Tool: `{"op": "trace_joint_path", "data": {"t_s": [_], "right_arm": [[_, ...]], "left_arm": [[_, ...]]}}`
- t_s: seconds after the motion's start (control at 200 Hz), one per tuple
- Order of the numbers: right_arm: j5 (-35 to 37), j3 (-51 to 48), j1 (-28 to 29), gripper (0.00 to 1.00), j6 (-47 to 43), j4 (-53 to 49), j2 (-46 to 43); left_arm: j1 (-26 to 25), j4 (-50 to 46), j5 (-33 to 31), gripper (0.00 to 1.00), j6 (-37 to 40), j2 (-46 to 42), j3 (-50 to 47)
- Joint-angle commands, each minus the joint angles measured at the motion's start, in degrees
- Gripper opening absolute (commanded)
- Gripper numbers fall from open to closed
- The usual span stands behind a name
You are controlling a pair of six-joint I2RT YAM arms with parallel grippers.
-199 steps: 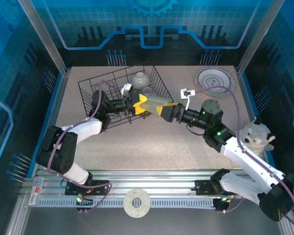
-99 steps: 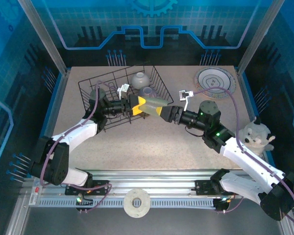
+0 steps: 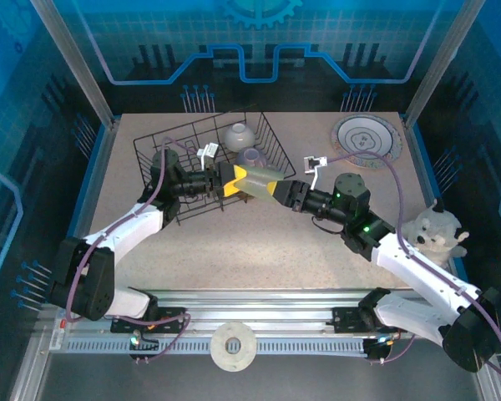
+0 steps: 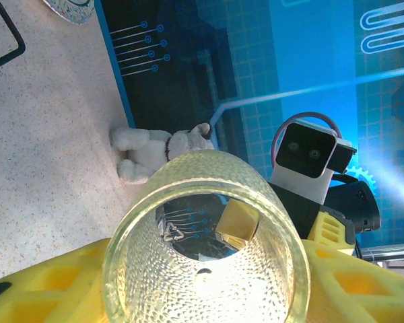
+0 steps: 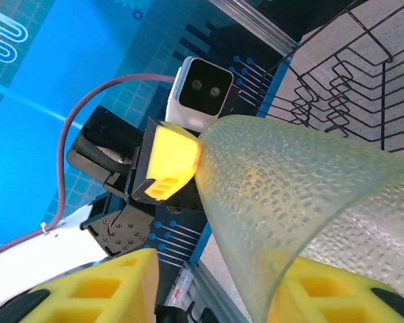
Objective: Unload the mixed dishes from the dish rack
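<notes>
The left gripper (image 3: 231, 180) is clamped on the yellowish cup (image 3: 255, 177). In the left wrist view the cup's open mouth is turned toward the camera, and its dimpled wall is pressed on both sides by the yellow pads (image 4: 44, 286).

The right gripper (image 3: 273, 189) is set around the opposite end of the same cup, so the two grippers are brought nose to nose. In the right wrist view one yellow finger (image 5: 340, 296) is seen against the cup's wall, while a gap is seen between the other finger and the cup. Whether the cup is gripped from this side cannot be told.

The cup is held on its side, lifted clear of the table (image 3: 259, 251), just above the near right corner of the dish rack (image 3: 150, 154).

The rack is placed askew toward the far left corner of the table. A cream bowl (image 3: 238, 134) is seen in the rack near its far right corner. A second small greyish dish (image 3: 252, 155) is seen just beside the bowl, between it and the held cup.

A plate (image 3: 366, 140) with a purple rim is laid flat at the far right corner of the table, well apart from the rack. A soft toy (image 3: 434, 232) is propped at the right edge of the table, close behind the right arm.
</notes>
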Motion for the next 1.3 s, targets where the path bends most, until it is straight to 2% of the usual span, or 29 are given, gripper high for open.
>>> {"op": "trace_joint_path", "data": {"t_s": [0.0,0.415,0.49,0.57,0.665,0.766,0.776,0.796,1.006,1.106,1.196,1.296], "right_arm": [[-2.34,0.64,2.68,0.39,0.56,12.02,-0.45],[-0.55,-1.87,2.68,0.09,3.7,18.85,-0.16],[0.03,-2.31,2.67,0.0,3.98,19.76,-0.27],[0.63,-2.75,2.71,0.0,4.17,20.6,-0.58],[0.96,-2.95,2.46,0.0,3.86,20.55,-1.29],[0.91,-2.99,1.9,0.0,3.47,19.41,-2.23],[0.88,-3.02,1.78,0.0,3.46,19.26,-2.39],[0.79,-3.03,1.57,0.0,3.4,19.04,-2.59],[-0.73,-3.22,-2.74,0.0,3.72,15.56,-5.9],[-1.86,-1.65,-6.62,0.0,2.89,9.35,-7.99],[-2.8,0.79,-11.15,0.0,1.15,1.68,-9.45],[-3.63,6.06,-16.1,0.0,-3.3,-11.57,-9.05]], "left_arm": [[-1.1,-3.96,-0.52,0.49,3.64,-0.01,-0.74],[-1.1,-1.16,-0.26,0.51,2.01,0.08,-1.49],[-1.1,-0.54,-0.17,0.52,1.55,0.08,-1.62],[-1.1,0.86,0.11,0.54,0.67,0.17,-1.86],[-1.1,3.17,0.35,0.63,-0.7,-0.04,-2.21],[-1.13,6.21,0.36,0.82,-1.77,-1.19,-2.53],[-1.13,6.49,0.36,0.91,-1.89,-1.31,-2.59],[-1.11,7.02,0.45,0.98,-1.97,-1.71,-2.62],[-1.02,8.31,-0.19,0.99,-1.22,-6.12,-2.43],[-0.85,3.43,-1.51,0.99,2.76,-9.71,-1.94],[-0.84,-6.88,-2.57,0.99,10.27,-13.59,-0.55],[-0.84,-19.43,-4.17,0.99,19.61,-18.4,1.52]]}}
